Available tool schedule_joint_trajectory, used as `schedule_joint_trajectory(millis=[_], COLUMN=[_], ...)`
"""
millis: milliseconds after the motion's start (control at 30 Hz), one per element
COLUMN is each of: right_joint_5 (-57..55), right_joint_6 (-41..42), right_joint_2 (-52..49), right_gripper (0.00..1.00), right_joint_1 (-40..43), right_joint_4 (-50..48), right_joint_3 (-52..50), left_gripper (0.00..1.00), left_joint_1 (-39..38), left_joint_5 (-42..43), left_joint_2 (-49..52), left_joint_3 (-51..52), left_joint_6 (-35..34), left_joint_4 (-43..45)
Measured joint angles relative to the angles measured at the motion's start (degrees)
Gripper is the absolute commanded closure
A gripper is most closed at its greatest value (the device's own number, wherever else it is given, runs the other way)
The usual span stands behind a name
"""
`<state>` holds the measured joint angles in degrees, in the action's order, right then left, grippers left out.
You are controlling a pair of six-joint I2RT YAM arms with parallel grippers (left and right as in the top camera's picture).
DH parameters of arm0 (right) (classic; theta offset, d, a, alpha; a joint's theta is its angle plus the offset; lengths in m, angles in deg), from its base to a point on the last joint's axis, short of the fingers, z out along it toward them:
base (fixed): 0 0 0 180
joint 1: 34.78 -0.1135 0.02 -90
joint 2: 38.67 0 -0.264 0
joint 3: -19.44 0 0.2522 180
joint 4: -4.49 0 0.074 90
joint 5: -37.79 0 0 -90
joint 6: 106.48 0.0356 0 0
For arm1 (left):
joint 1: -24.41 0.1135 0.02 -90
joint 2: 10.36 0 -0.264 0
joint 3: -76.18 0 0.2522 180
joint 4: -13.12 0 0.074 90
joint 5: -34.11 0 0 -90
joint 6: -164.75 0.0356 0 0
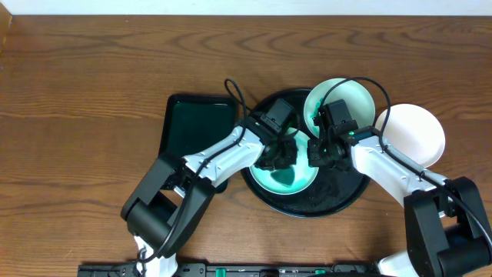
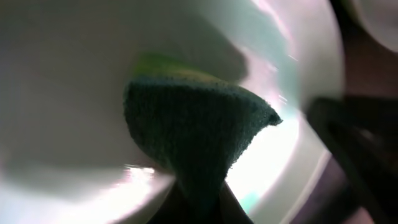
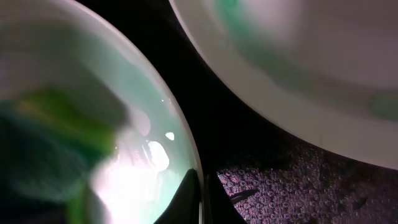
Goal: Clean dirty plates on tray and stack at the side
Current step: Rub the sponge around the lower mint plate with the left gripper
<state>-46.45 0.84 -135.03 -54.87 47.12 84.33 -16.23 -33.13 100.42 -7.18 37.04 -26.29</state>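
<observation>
- Near plate (image 1: 290,181): lies flat at front of tray (image 1: 338,194), wet sheen w/ green smear in it.
- L gripper (image 1: 278,156): clenched on sponge (image 2: 193,124), which presses into the plate's well. Sponge looks soft and should give under load.
- R gripper (image 3: 202,194): fingers pinch that plate's rim, one each side, bracing it.
- Handling: plate prob. light, stiff and slick when wet (brittle if ceramic, can't tell). Best taken by the rim, not the glossy well.
- Far plate (image 1: 346,104): at tray's back edge, seems tilted up on the rim, green traces inside.
- 3rd plate (image 1: 415,135): off tray, on table (image 1: 77,115) to the right, looks clean.
</observation>
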Motion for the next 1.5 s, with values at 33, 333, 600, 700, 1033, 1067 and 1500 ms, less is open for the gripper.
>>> schedule_joint_trajectory(millis=[33, 333, 600, 700, 1033, 1067, 1500], right_joint_5=[0.00, 0.00, 0.02, 0.04, 0.20, 0.22, 0.24], right_joint_6=[0.00, 0.00, 0.00, 0.00, 0.00, 0.00, 0.00], right_joint_2=[0.00, 0.00, 0.00, 0.00, 0.00, 0.00, 0.00], right_gripper=[0.99, 0.99, 0.99, 0.99, 0.99, 0.99, 0.99], right_joint_1=[0.00, 0.00, 0.00, 0.00, 0.00, 0.00, 0.00], right_joint_4=[0.02, 0.00, 0.00, 0.00, -0.02, -0.02, -0.02], right_joint_3=[0.00, 0.00, 0.00, 0.00, 0.00, 0.00, 0.00], left_gripper=[0.93, 0.93, 0.93, 0.93, 0.93, 0.93, 0.93], left_joint_1=[-0.17, -0.22, 0.04, 0.07, 0.09, 0.07, 1.38], left_joint_5=[1.07, 2.47, -11.10, -16.11, -21.64, -21.62, -12.81], left_joint_2=[0.02, -4.00, -9.40, -8.66, -3.39, -2.84, -0.94], left_joint_3=[0.02, 0.20, 0.22, 0.31, 0.57, 0.57, 0.55], left_joint_6=[0.00, 0.00, 0.00, 0.00, -0.20, -0.22, -0.24], left_joint_4=[0.28, 1.22, -4.61, -6.16, -6.69, -6.62, -2.84])
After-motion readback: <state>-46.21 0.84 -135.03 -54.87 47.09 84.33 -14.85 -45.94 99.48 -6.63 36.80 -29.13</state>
